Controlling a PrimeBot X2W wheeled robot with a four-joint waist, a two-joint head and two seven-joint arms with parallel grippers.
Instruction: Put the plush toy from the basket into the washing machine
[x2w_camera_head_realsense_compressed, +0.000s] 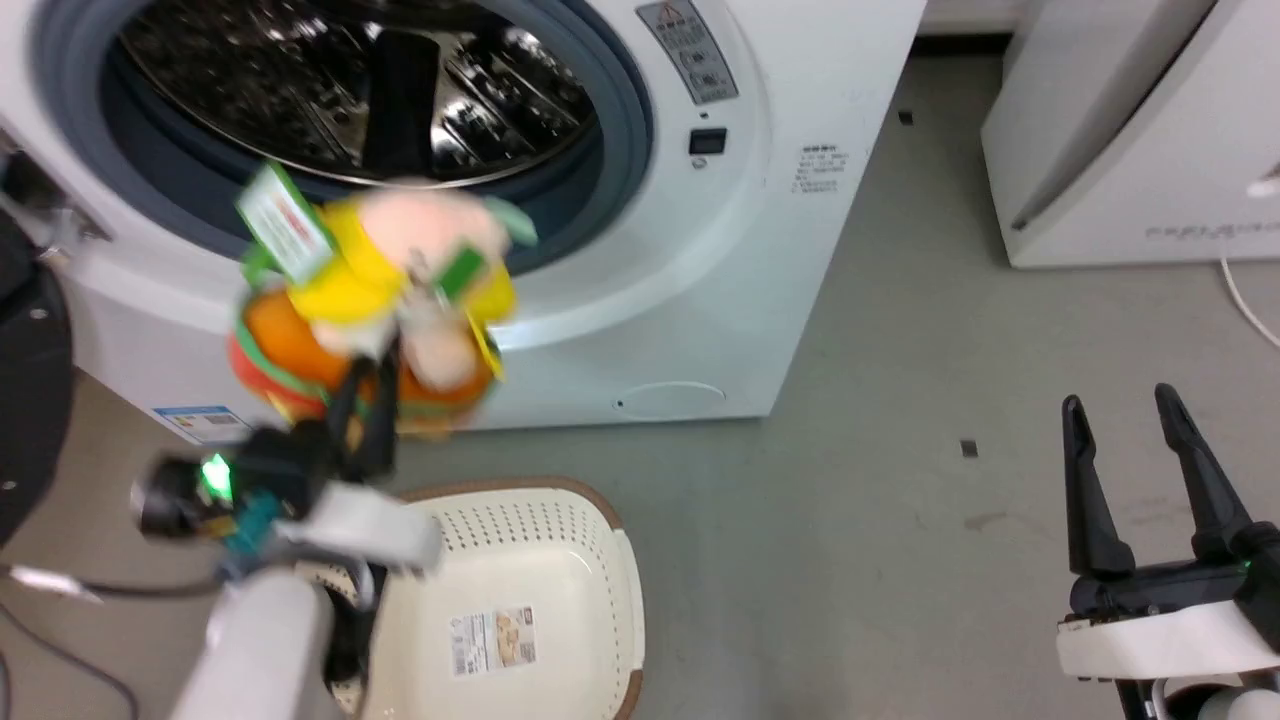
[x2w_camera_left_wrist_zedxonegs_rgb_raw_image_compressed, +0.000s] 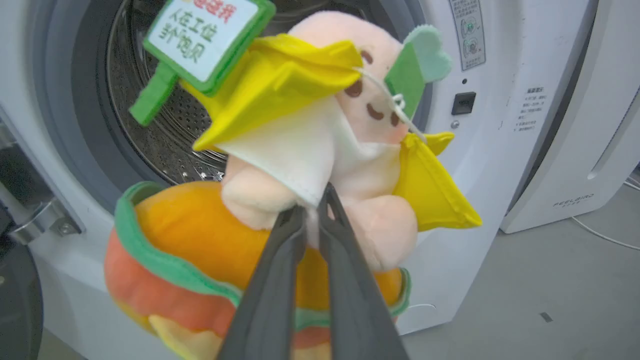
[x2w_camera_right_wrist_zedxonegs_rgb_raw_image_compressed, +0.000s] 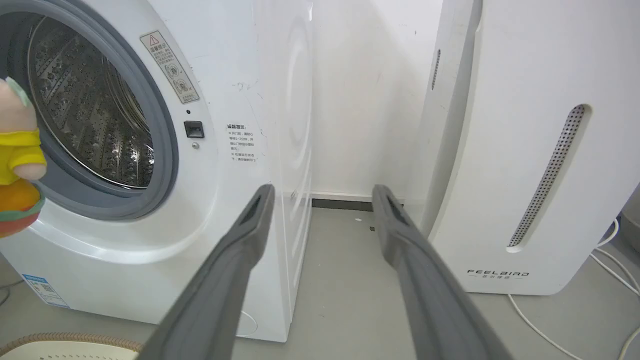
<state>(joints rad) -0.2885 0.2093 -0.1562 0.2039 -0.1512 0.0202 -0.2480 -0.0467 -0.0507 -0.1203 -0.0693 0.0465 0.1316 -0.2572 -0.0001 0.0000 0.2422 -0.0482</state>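
At washer (x2w_camera_head_realsense_compressed: 800, 260): toy (x2w_camera_head_realsense_compressed: 365, 290), L gripper (x2w_camera_left_wrist_zedxonegs_rgb_raw_image_compressed: 314, 206)

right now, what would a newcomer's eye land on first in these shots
The bright plush toy, pinched in the left pincer, hangs just in front of the washing machine and its open steel drum. The cream basket sits below it. The right pincer stands open at the lower right.

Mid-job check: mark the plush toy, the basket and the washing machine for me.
plush toy (x2w_camera_left_wrist_zedxonegs_rgb_raw_image_compressed: 290, 160): left wrist view, on the white cloth at its middle.
basket (x2w_camera_head_realsense_compressed: 500, 530): head view, on its bare perforated inner wall.
washing machine (x2w_camera_right_wrist_zedxonegs_rgb_raw_image_compressed: 210, 200): right wrist view, on the white front panel beside the grey ring.
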